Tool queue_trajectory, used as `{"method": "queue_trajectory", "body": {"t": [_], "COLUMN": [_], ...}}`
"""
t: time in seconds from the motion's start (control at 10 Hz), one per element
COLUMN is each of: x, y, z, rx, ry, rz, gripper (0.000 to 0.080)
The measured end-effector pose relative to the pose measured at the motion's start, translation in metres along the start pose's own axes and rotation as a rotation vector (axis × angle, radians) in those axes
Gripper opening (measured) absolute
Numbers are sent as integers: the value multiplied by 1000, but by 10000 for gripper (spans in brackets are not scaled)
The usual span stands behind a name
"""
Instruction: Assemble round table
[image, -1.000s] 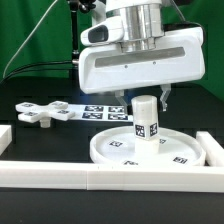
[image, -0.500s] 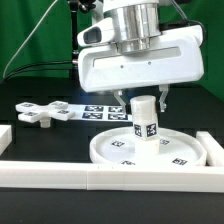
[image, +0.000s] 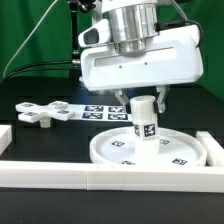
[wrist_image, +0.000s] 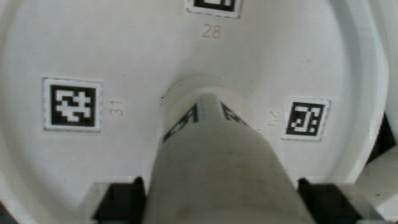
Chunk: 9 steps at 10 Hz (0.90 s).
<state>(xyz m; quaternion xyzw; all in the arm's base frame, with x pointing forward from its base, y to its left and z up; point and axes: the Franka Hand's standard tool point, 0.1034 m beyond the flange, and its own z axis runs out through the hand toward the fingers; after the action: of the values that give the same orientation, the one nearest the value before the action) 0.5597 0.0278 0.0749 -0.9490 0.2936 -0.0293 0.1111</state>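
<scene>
The white cylinder leg (image: 145, 122) stands upright on the middle of the large round disc (image: 108, 152), which lies flat on the black table. My gripper (image: 143, 103) comes straight down over the leg and is shut on its upper part, one finger on each side. In the wrist view the leg (wrist_image: 222, 150) fills the gap between the black pads (wrist_image: 121, 200), with the tagged disc (wrist_image: 107, 60) beneath it. The flat cross-shaped piece (image: 45, 112) lies loose on the table toward the exterior view's left, away from the gripper.
The marker board (image: 100, 110) lies flat behind the disc. A long white rail (image: 100, 178) runs along the front, another piece of rail (image: 212, 150) stands at the exterior view's right, and a short end (image: 4, 135) at the left.
The tag on the leg has shifted slightly toward the exterior view's left. The gripper keeps its hold, and the disc and cross-shaped piece have not moved.
</scene>
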Motion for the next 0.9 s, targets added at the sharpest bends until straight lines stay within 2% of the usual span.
{"method": "queue_trajectory", "body": {"t": [0.5, 0.6, 0.7, 0.8, 0.9], "x": [-1, -1, -3, -4, -6], "y": [0, 0, -4, -11, -16], "z": [0, 0, -1, -3, -3], "rx": [6, 7, -1, -5, -8], "ry": [-5, -5, -23, -29, -28], "rz": [124, 78, 54, 13, -75], "gripper": [407, 464, 464, 604, 639]}}
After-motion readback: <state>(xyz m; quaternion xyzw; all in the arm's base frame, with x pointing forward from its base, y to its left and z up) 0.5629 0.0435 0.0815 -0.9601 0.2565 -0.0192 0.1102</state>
